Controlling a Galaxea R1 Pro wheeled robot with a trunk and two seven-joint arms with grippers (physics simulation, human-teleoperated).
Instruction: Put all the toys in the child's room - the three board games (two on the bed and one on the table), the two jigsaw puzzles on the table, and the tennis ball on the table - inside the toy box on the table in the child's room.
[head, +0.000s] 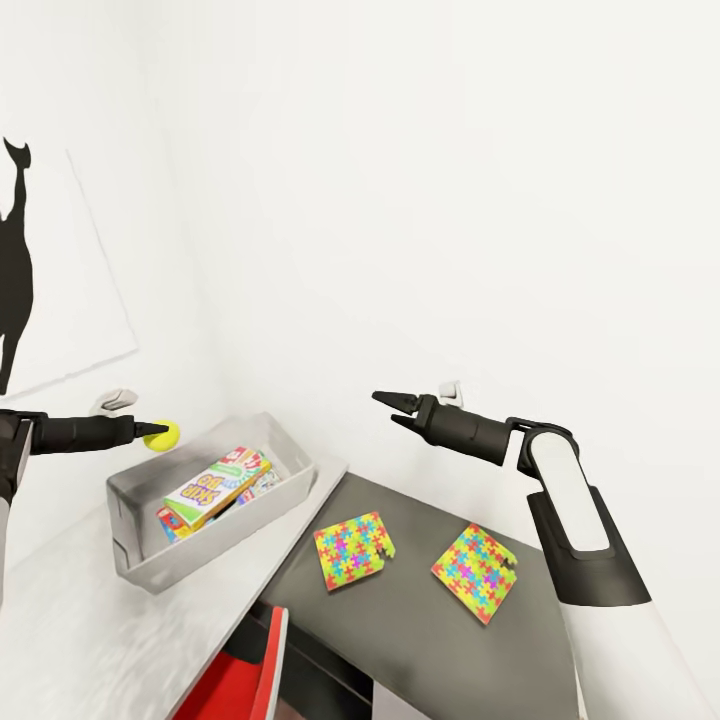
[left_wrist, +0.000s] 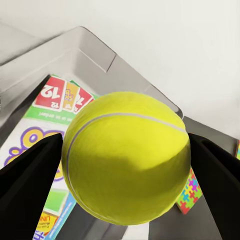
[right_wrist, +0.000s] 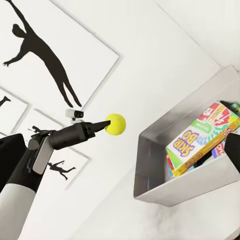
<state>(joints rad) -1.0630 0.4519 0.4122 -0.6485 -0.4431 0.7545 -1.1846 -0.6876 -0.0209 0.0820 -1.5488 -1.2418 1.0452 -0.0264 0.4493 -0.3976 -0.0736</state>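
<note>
The left arm is stretched level, and the tennis ball (head: 161, 434) is pinched in the left gripper (head: 156, 432) above the toy box's (head: 140, 489) 10 o'clock corner. The right gripper (head: 392, 409) is held spread, pointing toward 9 o'clock, above the table (head: 420, 610).

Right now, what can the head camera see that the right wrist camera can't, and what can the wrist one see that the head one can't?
Head view alone: two jigsaw puzzles lying flat on the dark part of the table, and the right hand, open and holding nothing.

Right wrist view alone: several framed silhouette pictures on the wall.

Both: the left hand shut on the tennis ball, held up beside the toy box, with the SKIP-BO board game inside.
</note>
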